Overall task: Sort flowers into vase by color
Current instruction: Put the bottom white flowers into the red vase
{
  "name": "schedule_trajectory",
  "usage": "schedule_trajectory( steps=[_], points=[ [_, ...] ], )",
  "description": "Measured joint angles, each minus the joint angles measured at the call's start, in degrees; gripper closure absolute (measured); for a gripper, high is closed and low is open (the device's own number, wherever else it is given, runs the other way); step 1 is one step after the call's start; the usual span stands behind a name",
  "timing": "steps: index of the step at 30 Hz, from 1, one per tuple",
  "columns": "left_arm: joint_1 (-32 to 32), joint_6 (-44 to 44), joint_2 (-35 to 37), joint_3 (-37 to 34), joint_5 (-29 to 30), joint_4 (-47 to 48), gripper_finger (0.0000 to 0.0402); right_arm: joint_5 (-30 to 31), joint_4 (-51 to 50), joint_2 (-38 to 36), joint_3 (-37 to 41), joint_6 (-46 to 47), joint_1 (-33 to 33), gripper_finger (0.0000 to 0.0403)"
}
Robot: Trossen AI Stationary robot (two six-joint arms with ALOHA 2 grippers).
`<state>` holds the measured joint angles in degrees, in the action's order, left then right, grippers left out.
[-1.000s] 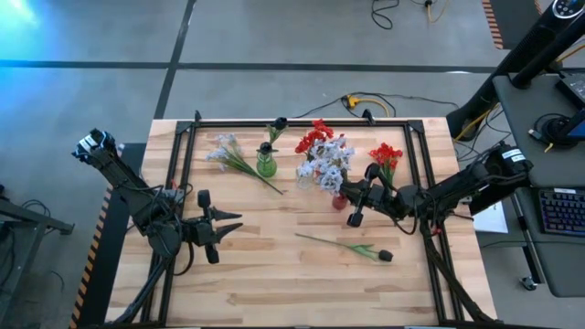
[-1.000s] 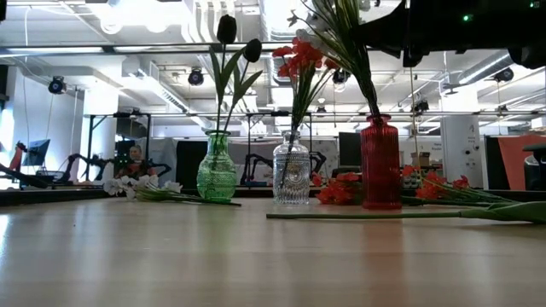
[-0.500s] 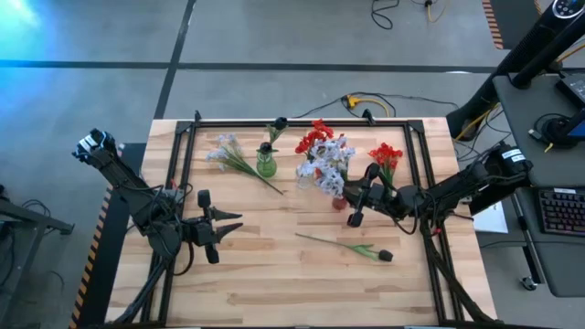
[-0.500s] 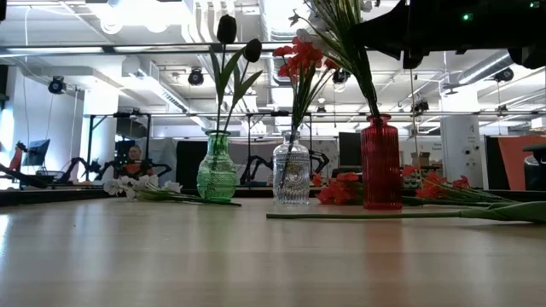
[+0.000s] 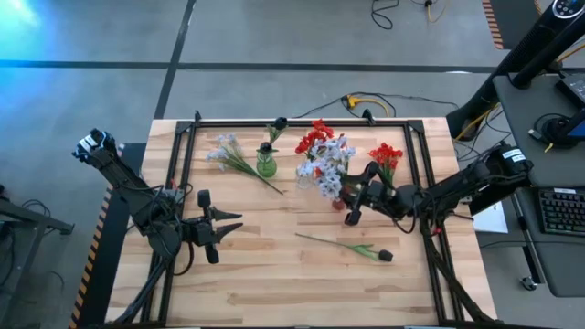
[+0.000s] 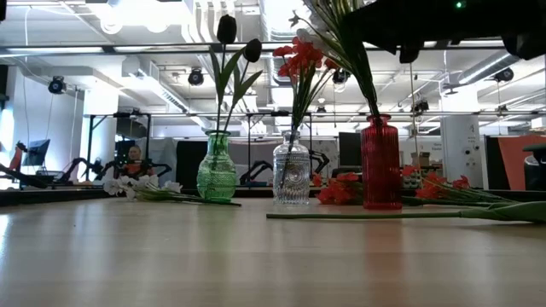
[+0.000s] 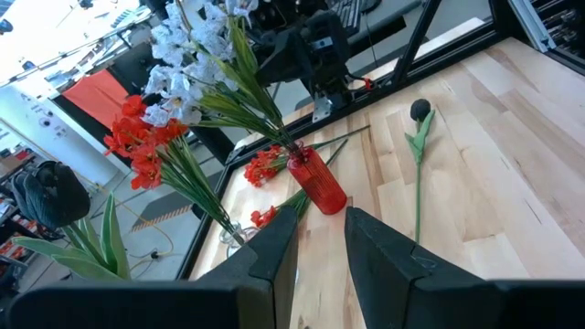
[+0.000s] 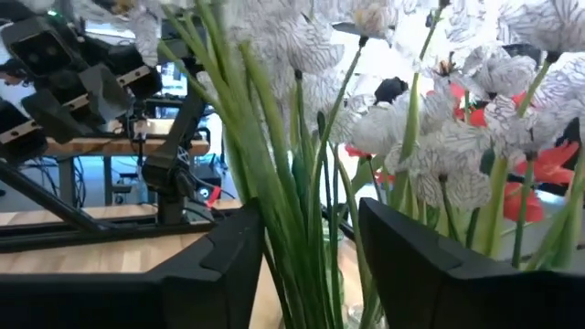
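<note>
The right gripper [image 5: 355, 203] sits right at the red vase [image 5: 340, 202], fingers [image 8: 416, 265] spread apart with the green stems of the white spray [image 8: 302, 137] running up between them, so it's open around the stems, not clamped. That spray stands in the red vase, a tall ribbed bottle of tinted glass.

Left of the red vase is a clear vase [image 6: 291, 168] with a cut pattern, holding red flowers [image 6: 299, 58]. Further left is a round-bellied green vase [image 6: 217, 167] with dark buds [image 6: 226, 28] on leafy stems.

Lying loose on the pale wood-plank table [image 5: 274, 283]: one dark bud [image 5: 385, 256] in front of the red vase, a red bunch [image 5: 386, 155] behind it, a white bunch [image 5: 222, 152] left of the green vase.

Left gripper [image 5: 228, 226] hovers well left of the red vase, jaws slightly apart, holding nothing.
</note>
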<state>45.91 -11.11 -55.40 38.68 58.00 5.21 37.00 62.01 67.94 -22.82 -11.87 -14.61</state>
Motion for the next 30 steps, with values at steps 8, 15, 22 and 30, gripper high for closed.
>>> schedule_trajectory(
  steps=[8, 15, 22, 30],
  points=[
    [0.0, 0.0, 0.0, 0.0, 0.0, 0.0, 0.0324, 2.2, -9.7, 0.0, -4.2, 3.1, 0.0, 0.0199],
    [0.0, 0.0, 0.0, 0.0, 0.0, 0.0, 0.0324, 2.7, -17.6, 0.0, -8.3, 4.4, 0.0, 0.0193],
    [0.0, 0.0, 0.0, 0.0, 0.0, 0.0, 0.0324, 3.7, -23.0, 0.0, -10.3, 5.9, 0.0, 0.0193],
    [0.0, 0.0, 0.0, 0.0, 0.0, 0.0, 0.0324, 4.6, -22.8, 0.1, -11.6, 6.9, 0.0, 0.0193]
  ],
)
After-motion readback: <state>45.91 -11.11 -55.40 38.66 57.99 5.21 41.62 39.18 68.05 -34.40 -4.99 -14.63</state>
